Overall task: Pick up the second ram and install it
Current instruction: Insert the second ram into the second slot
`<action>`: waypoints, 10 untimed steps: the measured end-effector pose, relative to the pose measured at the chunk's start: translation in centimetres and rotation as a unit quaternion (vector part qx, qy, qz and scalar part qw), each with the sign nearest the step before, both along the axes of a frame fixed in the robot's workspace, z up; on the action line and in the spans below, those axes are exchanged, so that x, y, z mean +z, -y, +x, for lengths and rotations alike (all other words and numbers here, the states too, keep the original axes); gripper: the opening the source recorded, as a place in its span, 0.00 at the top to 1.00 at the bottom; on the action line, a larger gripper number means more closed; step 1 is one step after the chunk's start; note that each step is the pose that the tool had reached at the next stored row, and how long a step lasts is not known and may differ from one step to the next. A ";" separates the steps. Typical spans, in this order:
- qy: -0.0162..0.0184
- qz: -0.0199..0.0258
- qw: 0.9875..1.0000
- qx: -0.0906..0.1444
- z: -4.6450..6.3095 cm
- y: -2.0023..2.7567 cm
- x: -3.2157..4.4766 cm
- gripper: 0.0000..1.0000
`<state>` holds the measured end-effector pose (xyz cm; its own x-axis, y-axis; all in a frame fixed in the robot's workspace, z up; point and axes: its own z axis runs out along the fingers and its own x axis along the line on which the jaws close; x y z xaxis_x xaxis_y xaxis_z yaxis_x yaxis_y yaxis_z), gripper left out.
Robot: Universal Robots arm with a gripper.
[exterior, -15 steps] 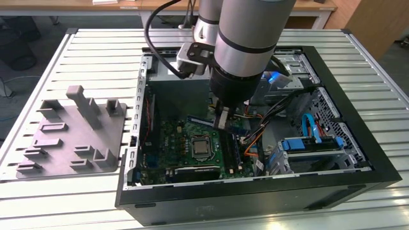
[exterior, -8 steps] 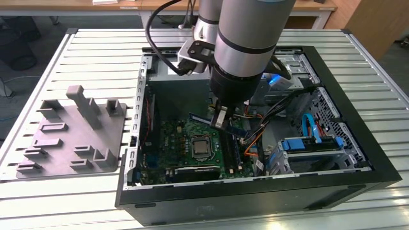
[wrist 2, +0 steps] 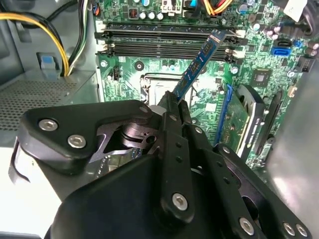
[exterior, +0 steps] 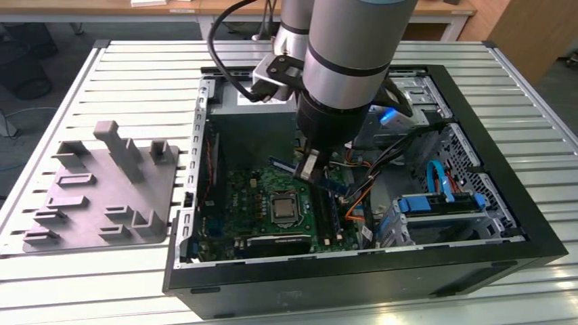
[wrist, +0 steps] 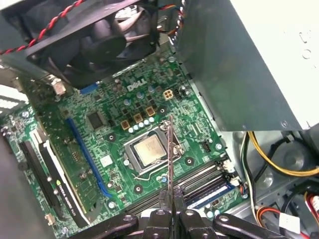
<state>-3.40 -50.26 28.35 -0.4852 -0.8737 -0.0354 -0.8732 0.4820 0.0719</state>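
**Stick in the Jaws, Slots Close Below**

Nearest the lens in both wrist views is the gripper [wrist 2: 172, 102] itself, its black linkage and bolted plates crowding the foreground. Its fingers are pinched narrow on the second ram [wrist 2: 199, 62], a slim blue-edged stick that juts out from the fingertips on a slant. In the first wrist view the stick shows as a hairline strip crossing in front of the CPU socket [wrist: 149, 151].

In the exterior view the gripper has the stick down inside the open computer case [exterior: 505, 223], over the motherboard [wrist: 114, 99]. The stick's far end sits close to the latch end of the memory slots [wrist 2: 164, 37]. Whether it touches them cannot be told.

Judging from this, the step in hand is lining the stick up with a slot. Done well, that means the stick lying parallel along the slot and level rather than tilted, the end latches open, and the push going straight down (a skewed press could bind the stick). The grip should stay firm near the stick's middle.

The case rests on a slatted metal table [exterior: 135, 74]. A gray moulded tray [exterior: 99, 196] lies on the exterior view's left. At the far side, a wooden desk [exterior: 108, 7] stands beyond the table.
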 end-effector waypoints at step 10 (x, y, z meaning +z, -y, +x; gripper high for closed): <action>0.000 0.000 0.999 -0.049 0.0 0.00 -0.02 0.86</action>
<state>-3.40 -50.26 28.33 -0.5684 -0.8220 -0.0353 -0.8219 0.5651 0.0719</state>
